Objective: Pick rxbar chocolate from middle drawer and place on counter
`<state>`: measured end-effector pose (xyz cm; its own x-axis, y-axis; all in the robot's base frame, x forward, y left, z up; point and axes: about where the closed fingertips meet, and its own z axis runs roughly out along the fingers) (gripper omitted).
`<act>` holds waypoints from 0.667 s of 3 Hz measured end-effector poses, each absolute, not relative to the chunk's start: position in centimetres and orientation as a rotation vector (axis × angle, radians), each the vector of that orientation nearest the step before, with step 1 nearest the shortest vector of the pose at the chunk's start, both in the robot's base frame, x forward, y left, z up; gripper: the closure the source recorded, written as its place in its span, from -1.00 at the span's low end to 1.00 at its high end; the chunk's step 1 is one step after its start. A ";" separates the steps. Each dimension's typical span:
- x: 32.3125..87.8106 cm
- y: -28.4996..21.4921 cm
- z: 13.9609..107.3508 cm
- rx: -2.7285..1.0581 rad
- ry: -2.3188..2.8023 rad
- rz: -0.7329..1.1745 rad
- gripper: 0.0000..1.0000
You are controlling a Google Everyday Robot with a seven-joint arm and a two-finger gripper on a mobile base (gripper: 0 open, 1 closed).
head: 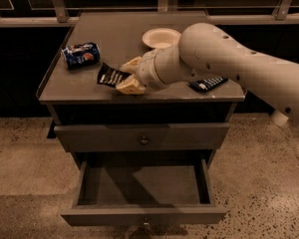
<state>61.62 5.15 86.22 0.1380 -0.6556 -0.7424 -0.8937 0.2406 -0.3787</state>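
The gripper releases the rxbar chocolate over the counter's near left; the middle drawer stands open.

The one camera looked steeply down from the front, fairly near, facing the counter with the gripper over its front middle and the open middle drawer below.

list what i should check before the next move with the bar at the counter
1. rxbar chocolate out of the middle drawer: ok.
2. Bar above the counter, inside its rim: ok.
3. Bar lying flat on the counter: cannot tell.
4. Gripper at the bar's end, above the counter's front edge: ok.
5. Blue packet and bowl apart from the bar: ok.
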 end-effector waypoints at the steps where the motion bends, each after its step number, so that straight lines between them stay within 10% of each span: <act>1: 61.6 5.2 86.2 -1.486 1.587 0.323 -0.30; 2: 61.6 5.2 86.2 -1.486 1.587 0.323 -0.77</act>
